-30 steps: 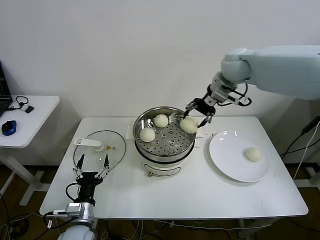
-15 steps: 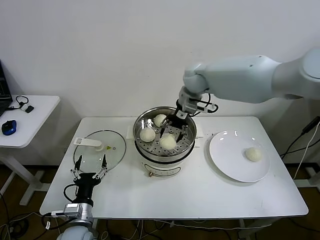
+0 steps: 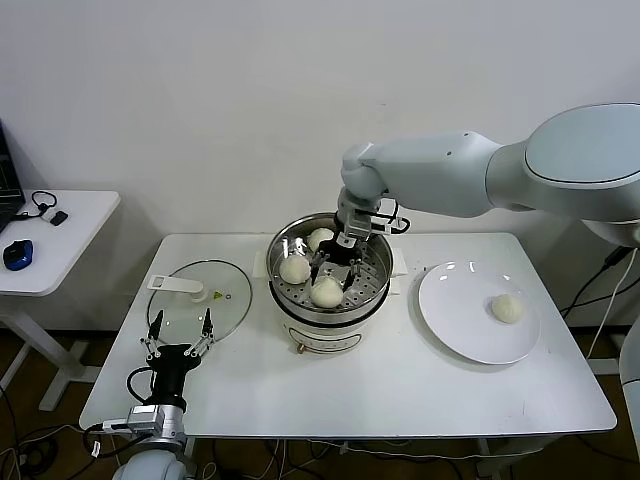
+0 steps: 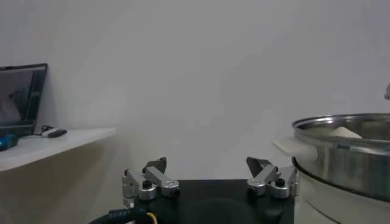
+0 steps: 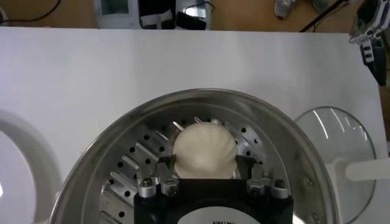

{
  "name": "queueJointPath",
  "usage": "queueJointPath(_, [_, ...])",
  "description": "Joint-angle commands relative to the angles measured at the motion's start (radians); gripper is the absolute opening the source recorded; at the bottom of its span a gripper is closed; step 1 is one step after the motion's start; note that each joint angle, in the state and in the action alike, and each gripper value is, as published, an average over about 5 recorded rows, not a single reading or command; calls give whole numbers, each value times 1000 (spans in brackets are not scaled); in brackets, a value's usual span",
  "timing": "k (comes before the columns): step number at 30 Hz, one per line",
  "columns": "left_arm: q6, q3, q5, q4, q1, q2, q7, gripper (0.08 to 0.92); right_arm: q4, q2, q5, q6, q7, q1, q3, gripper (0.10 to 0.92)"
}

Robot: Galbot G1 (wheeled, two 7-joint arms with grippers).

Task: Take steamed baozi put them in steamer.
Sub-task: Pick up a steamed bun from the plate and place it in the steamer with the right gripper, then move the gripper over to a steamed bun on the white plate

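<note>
We see our right gripper (image 3: pixel 329 277) down inside the steamer (image 3: pixel 372 300), clamped on a steamed baozi (image 5: pixel 203 150), a smooth, domed, off-white bun with faint pleats, low over the perforated tray. Just beyond the gripper sit two more buns (image 3: pixel 295 269). Well off to its right, a fourth (image 3: pixel 507 308) lies on the white plate (image 3: pixel 455 315). Our left gripper (image 3: pixel 181 334) waits spread apart near the tabletop (image 3: pixel 400 390) edge.

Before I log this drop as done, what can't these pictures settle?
- Whether the held bun touches the steamer floor: its own body hides its underside, both views.
- Two placed buns: outside right wrist view.
- Plate bun: head view only.
</note>
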Motion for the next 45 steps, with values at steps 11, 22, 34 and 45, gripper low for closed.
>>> queueJointPath(11, [10, 6, 2, -23, 8, 2, 5, 823, 25, -5, 123, 49, -43, 69, -49, 803])
queueJointPath(22, [16, 7, 0, -38, 13, 8, 7, 823, 180, -189, 263, -399, -96, 292, -254, 823])
queueJointPath(34, [15, 26, 5, -20, 7, 2, 10, 823, 154, -451, 197, -744, -253, 290, -310, 823])
queueJointPath(45, [13, 20, 6, 0, 4, -1, 15, 823, 38, -607, 111, -888, -243, 81, -176, 823])
